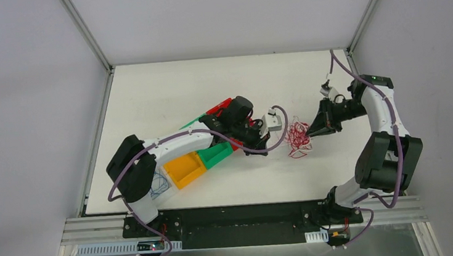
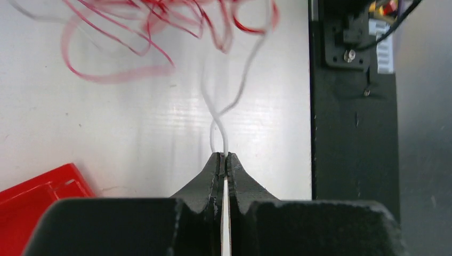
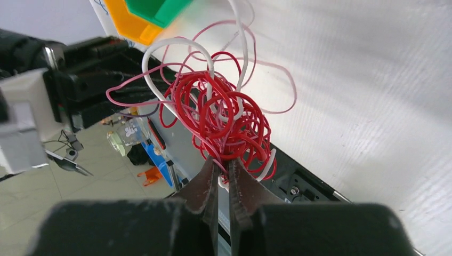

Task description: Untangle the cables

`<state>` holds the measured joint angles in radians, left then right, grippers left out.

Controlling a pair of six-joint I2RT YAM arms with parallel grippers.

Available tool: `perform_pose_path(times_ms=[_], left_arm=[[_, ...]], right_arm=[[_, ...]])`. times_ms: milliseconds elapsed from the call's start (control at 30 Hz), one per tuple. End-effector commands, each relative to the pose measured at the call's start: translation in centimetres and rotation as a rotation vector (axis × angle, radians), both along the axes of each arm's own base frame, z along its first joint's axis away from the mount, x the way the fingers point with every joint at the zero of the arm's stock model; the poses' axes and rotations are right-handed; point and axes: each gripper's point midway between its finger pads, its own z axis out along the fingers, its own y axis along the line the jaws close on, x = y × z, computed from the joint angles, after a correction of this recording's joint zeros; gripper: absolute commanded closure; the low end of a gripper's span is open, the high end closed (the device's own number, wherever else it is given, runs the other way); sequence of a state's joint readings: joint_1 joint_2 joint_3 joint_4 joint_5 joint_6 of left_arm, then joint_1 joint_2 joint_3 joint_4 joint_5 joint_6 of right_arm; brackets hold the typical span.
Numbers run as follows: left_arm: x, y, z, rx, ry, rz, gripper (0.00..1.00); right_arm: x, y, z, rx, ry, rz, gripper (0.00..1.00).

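The cables (image 1: 298,137) form a loose tangle of bright red, pink and white wire held up over the white table between my two grippers. My left gripper (image 1: 261,145) is just left of the tangle. In the left wrist view it (image 2: 224,156) is shut on a doubled white cable (image 2: 216,114) that twists up toward blurred red loops (image 2: 133,32). My right gripper (image 1: 309,133) meets the tangle from the right. It (image 3: 224,162) is shut on the base of the red bundle (image 3: 224,112), which is lifted, with a white cable (image 3: 176,45) arching over it.
Red (image 1: 219,108), green (image 1: 214,155) and yellow (image 1: 184,169) bins lie under and beside the left arm. A thin blue wire (image 1: 160,186) lies in a white bin by the left arm's base. The black mounting rail (image 2: 352,106) runs along the near table edge.
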<state>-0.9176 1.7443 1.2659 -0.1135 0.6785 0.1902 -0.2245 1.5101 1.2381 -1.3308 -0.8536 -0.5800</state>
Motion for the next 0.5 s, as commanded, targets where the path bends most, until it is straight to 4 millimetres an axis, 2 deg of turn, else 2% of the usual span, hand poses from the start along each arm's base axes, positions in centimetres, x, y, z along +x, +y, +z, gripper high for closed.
perform_pose_path(times_ms=[0,100,200,233,333,367,467], left_arm=[[-1.5,2.5,-0.2,0.019,-0.194,-0.189,1.0],[-1.0,2.4,0.0,0.028,-0.205,-0.175,1.0],[-0.1,1.5,2.4,-0.006,-0.172,-0.11,0.97],[0.4,1.2,3.6,-0.027,-0.148,-0.082,0.91],[1.8,0.6,6.9,-0.081,-0.073,0.009,0.63],[2.2,0.2,7.6,-0.091,-0.061,0.034,0.59],[3.7,-1.4,9.8,-0.132,-0.015,0.119,0.57]], right_arm=[[1.3,-1.1,2.2,0.043,-0.042,-0.024,1.0],[1.2,-1.0,2.8,0.062,-0.053,-0.013,1.0],[0.6,-0.9,2.8,0.065,-0.064,0.005,1.0],[0.3,-0.9,2.7,0.063,-0.065,0.011,1.0],[-0.4,-0.8,2.6,0.053,-0.07,0.022,1.0],[-0.6,-0.8,2.6,0.052,-0.074,0.022,1.0],[-0.7,-0.6,2.0,0.033,-0.072,-0.004,1.0]])
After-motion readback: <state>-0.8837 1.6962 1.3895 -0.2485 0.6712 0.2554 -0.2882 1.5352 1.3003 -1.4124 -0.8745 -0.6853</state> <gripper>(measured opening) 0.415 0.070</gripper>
